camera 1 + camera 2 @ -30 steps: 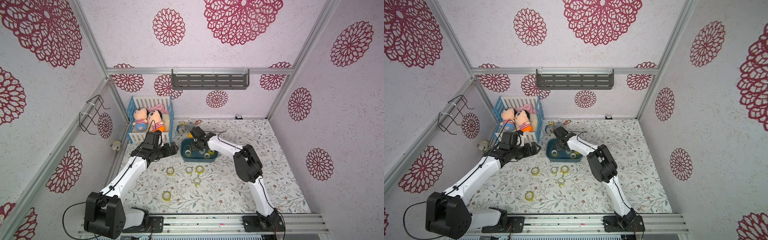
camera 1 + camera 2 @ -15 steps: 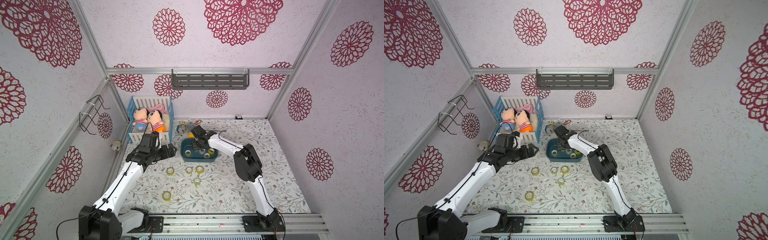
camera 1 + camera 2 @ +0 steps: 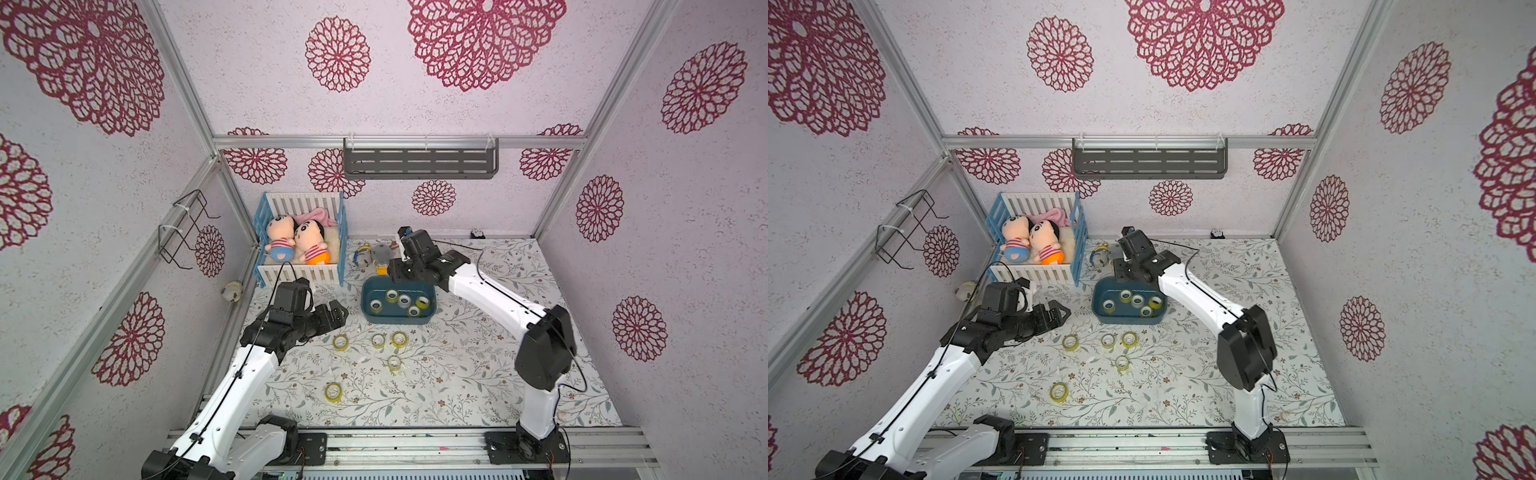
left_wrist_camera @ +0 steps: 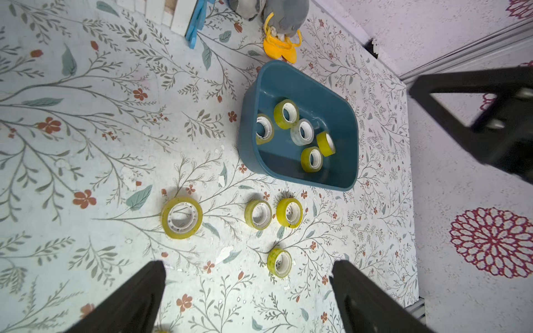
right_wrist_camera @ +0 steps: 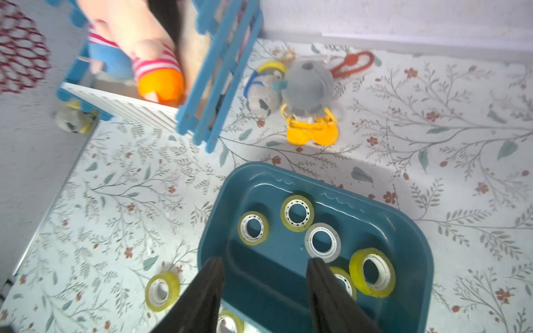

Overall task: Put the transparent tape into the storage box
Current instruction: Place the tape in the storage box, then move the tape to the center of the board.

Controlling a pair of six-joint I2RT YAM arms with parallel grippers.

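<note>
The teal storage box (image 3: 395, 320) (image 3: 1127, 319) (image 4: 343, 161) (image 5: 403, 230) sits mid-mat and holds several tape rolls, one clear (image 4: 294, 135) (image 5: 308, 242) and the others yellowish. Several more yellowish rolls lie on the mat in front of it, among them a large one (image 4: 165, 219) (image 3: 340, 342) and a small one (image 4: 279, 262). My right gripper (image 3: 401, 274) (image 3: 1129, 274) (image 5: 264, 261) hangs over the box's back edge, open, with nothing between its fingers. My left gripper (image 3: 338, 311) (image 3: 1061, 311) (image 4: 246, 263) is open and empty, left of the box and above the mat.
A blue-and-white crib (image 3: 301, 274) with two dolls stands at the back left. A grey plush toy with yellow feet (image 3: 380, 253) (image 5: 307, 86) lies just behind the box. On the walls are a grey shelf (image 3: 419, 162) and a wire rack (image 3: 183, 232).
My right gripper's jaws have opened above the box. My left gripper has drawn back a little toward the front.
</note>
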